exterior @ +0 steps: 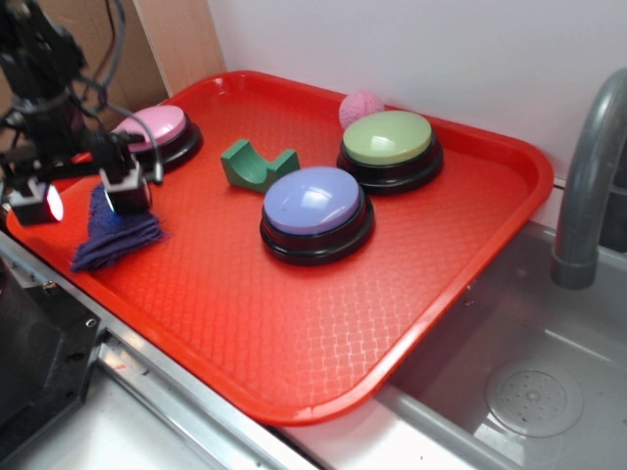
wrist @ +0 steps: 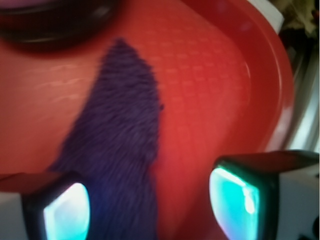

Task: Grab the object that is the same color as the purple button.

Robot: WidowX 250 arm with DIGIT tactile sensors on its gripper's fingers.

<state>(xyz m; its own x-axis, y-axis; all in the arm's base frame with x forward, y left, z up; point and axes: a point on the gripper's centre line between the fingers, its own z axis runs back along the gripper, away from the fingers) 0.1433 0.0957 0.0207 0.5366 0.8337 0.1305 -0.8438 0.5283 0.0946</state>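
hovering with gripper (wrist: 150, 205) spread wide over the purple rag (exterior: 116, 237), lying at the tray's (exterior: 294, 323) near-left edge; looking soft, light, floppy; pinching the bunched middle fold seeming best.

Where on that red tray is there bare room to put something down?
The widest bare patch is the tray's near half, in front of the purple button and right of the cloth. The far half is crowded: pink button, green block, green button, pink ball.
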